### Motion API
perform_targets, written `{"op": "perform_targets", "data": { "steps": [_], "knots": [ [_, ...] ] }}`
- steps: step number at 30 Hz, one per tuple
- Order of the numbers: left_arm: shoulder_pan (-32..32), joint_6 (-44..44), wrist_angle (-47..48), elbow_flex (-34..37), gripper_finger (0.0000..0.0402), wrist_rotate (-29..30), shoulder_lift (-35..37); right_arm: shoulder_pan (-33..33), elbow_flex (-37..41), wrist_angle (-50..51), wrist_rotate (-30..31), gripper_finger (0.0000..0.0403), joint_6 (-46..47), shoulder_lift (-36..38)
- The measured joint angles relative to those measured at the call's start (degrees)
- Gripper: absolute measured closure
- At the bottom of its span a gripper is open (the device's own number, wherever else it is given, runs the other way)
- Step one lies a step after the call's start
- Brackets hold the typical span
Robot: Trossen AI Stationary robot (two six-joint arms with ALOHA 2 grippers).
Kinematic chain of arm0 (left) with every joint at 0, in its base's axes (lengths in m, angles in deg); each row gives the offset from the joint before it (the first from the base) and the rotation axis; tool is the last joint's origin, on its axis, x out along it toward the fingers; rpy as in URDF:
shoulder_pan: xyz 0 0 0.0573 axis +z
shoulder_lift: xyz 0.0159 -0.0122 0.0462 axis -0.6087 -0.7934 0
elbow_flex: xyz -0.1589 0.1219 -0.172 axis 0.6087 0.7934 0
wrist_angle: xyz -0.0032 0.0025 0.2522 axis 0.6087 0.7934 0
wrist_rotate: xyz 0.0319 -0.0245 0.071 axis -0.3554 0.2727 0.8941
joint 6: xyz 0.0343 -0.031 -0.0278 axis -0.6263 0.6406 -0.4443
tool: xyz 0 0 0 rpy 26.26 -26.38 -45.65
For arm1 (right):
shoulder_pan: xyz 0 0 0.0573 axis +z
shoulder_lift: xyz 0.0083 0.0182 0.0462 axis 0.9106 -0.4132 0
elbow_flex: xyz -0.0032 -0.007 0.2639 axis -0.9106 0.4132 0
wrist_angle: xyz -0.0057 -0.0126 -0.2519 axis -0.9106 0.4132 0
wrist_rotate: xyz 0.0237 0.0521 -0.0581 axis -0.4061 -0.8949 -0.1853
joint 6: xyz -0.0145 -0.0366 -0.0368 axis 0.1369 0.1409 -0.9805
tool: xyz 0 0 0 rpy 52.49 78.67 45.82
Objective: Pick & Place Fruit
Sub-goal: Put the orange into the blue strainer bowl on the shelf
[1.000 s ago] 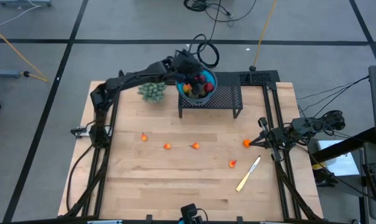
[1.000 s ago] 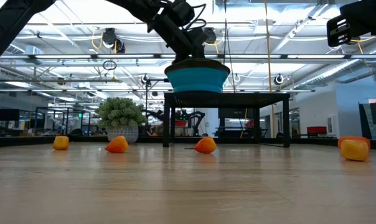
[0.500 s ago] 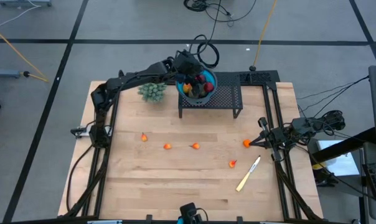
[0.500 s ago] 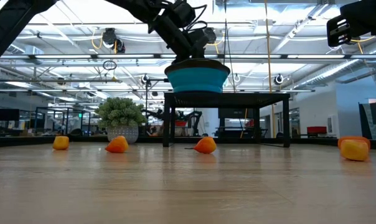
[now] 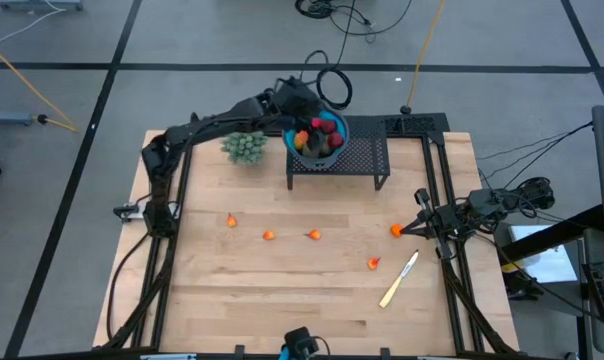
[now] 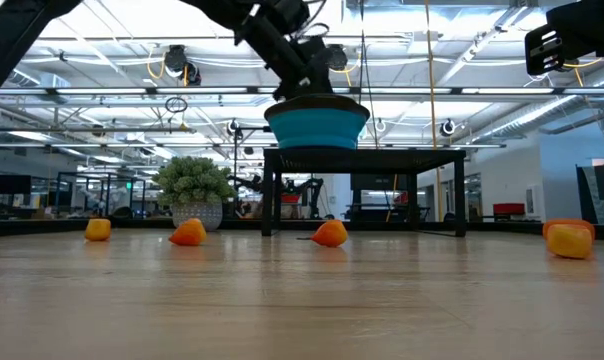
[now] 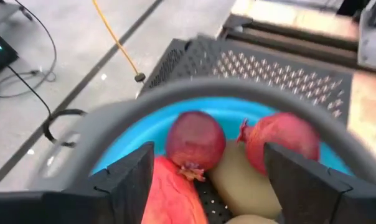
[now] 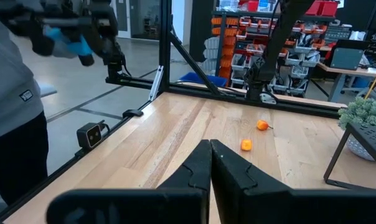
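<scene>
Five small orange fruits (image 5: 313, 235) lie loose on the table (image 5: 232, 290), unpicked. Right gripper (image 5: 423, 228) waits at the table's right edge, jaws shut. Farther back, left gripper (image 5: 300, 108) hovers over the bowl (image 5: 339, 126) on the rack (image 5: 367, 158), jaws wide and empty; several fruits (image 7: 195, 137) already sit inside. Its full contents are partly hidden.

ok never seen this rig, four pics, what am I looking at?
Two dark robot arms work at a light wooden table. One picture looks straight down, one looks level across the tabletop, and one comes from each wrist. The left gripper hangs over a blue round bowl on a black perforated metal stand, fingers open, holding nothing. The bowl holds red round fruit and other pieces. Small orange fruit pieces lie on the table, with a pale yellowish knife and a green bushy plant. The right gripper waits at the right edge, fingers shut.
</scene>
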Motion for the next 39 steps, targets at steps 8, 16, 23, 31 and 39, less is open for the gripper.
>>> {"op": "perform_targets", "data": {
  "steps": [8, 16, 23, 31, 39],
  "knots": [
    [-2.42, 9.92, 4.52, 0.0, 0.0092, -0.09, 7.43, -0.02, -0.01, 0.0, 0.0, 0.0403, -0.07, -0.01],
    [-9.33, 17.04, 10.09, -0.02, 0.0092, 0.5, 12.91, 0.0, -0.02, 0.0, 0.0, 0.0403, -0.1, -0.01],
    [-16.68, 22.96, 10.84, -0.01, 0.0132, 3.77, 13.5, -0.01, -0.02, -0.02, 0.0, 0.0403, -0.13, -0.01],
    [-24.96, 29.8, 11.07, 0.0, 0.0208, 10.85, 13.5, 0.0, -0.02, -0.02, 0.0, 0.0403, -0.04, -0.01],
    [-33.17, 35.97, 13.51, 1.43, 0.0269, 19.67, 13.5, 0.0, -0.02, -0.02, 0.0, 0.0403, -0.02, -0.01]
  ]
}}
